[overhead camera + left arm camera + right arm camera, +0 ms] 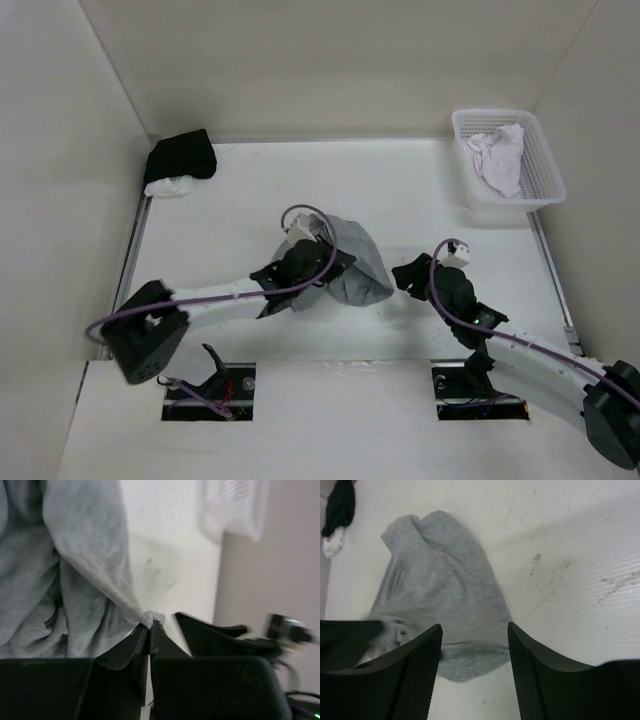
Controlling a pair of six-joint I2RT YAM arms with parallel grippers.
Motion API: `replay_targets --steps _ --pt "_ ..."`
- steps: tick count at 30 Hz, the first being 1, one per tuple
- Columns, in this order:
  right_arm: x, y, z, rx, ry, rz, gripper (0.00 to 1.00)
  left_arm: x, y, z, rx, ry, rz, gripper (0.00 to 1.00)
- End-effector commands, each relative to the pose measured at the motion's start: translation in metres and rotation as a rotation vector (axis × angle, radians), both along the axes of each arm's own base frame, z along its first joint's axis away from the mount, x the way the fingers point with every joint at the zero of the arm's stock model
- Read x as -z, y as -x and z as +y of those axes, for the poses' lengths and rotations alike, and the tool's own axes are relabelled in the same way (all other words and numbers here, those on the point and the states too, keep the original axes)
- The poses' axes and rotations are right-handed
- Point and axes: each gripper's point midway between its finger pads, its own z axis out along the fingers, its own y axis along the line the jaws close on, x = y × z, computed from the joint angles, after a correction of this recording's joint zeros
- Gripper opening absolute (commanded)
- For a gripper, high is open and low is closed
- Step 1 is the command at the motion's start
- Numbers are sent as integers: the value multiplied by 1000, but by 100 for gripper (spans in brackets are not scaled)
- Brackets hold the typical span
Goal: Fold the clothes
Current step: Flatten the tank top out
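The left hand (151, 626) clamps the T-shirt (357, 266), the right hand (408, 276) gapes beside it; basket (553, 172) and black garment (182, 155) well apart

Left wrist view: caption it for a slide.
Left gripper pinching a fold of the soft heather-grey knit T-shirt.

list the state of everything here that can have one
left gripper: shut on an edge of the grey T-shirt
right gripper: open, empty, beside the shirt
grey T-shirt: bunched up, not folded
basket: upright, holds a crumpled white cloth
black garment: folded in the far left corner
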Motion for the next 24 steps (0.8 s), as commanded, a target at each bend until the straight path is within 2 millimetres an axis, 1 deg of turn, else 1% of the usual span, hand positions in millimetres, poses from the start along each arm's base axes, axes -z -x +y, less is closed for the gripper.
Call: replay_targets --steps 1,3,4,6,7,9,11,12,14,15,16,17,18,19,20,21,22,24 --pt "0 2 23 -80 -7 18 61 -116 -21 60 -109 61 -313 0" --pt "0 6 40 -137 -5 29 61 -134 -27 100 -184 35 -360 0" --pt "-1 7 49 -169 -4 30 62 -137 -28 110 -205 30 -371 0" --pt "-4 10 70 -239 -2 33 64 -143 -34 158 -311 14 -396 1" --pt "-4 11 77 -262 -1 35 65 -145 -36 169 -338 15 -402 1" --pt "-2 10 95 -303 -7 44 65 -144 -37 185 -366 13 -406 1" --pt "1 6 112 -328 -31 61 66 -139 -38 199 -385 16 -402 1" --pt "3 4 124 -343 -53 72 66 -136 -38 209 -402 14 -398 1" --pt "3 4 156 -392 -102 84 65 -130 -37 227 -442 7 -388 1" --pt "4 6 165 -401 -116 90 65 -128 -37 235 -464 -4 -386 1" --pt "4 7 173 -409 -132 95 65 -124 -36 248 -495 -21 -381 1" --pt "6 10 186 -432 -144 100 65 -118 -36 269 -553 -65 -373 1" --pt "7 12 192 -443 -146 103 65 -114 -35 283 -594 -83 -362 1" --pt "8 13 199 -454 -151 106 65 -111 -32 302 -647 -90 -354 1" --pt "6 12 208 -464 -155 89 65 -110 -32 305 -639 -52 -351 1" --pt "7 11 211 -465 -152 88 65 -110 -32 303 -627 -36 -352 1" --pt "6 9 211 -459 -150 84 65 -104 -34 299 -602 -12 -333 1" --pt "7 5 207 -431 -135 80 65 -99 -36 298 -586 -4 -314 1"
